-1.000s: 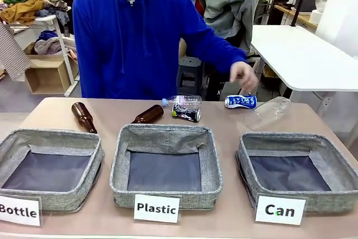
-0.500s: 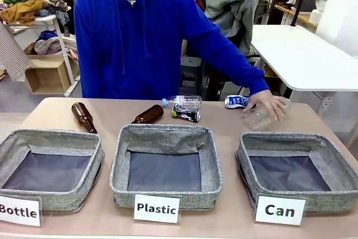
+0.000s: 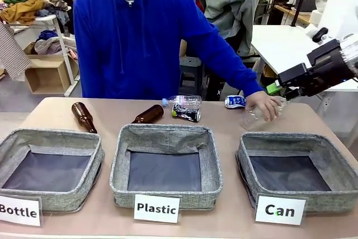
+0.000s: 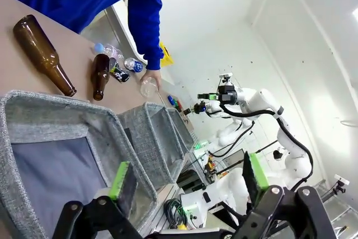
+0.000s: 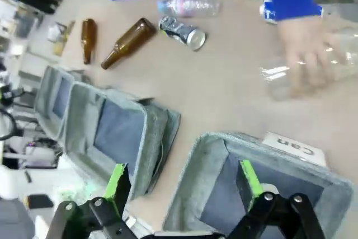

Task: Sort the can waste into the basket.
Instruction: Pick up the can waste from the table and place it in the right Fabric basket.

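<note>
The black and silver can lies on its side at mid table, behind the middle basket. The blue and white can lies to its right, partly behind the person's sleeve. The grey basket carded "Can" stands at the front right. My right gripper hangs open in the air at the far right, just above the person's hand. In the right wrist view, the right gripper is over the basket's rim, with the black can far ahead. My left gripper is open and holds nothing.
The person's hand rests on a clear plastic bottle just behind the Can basket. Two brown glass bottles and a small clear bottle lie along the far side. Baskets carded "Plastic" and "Bottle" stand to the left.
The person's hand dropped onto the clear bottle and stays there. My right arm has come into the front view from the right, above that hand.
</note>
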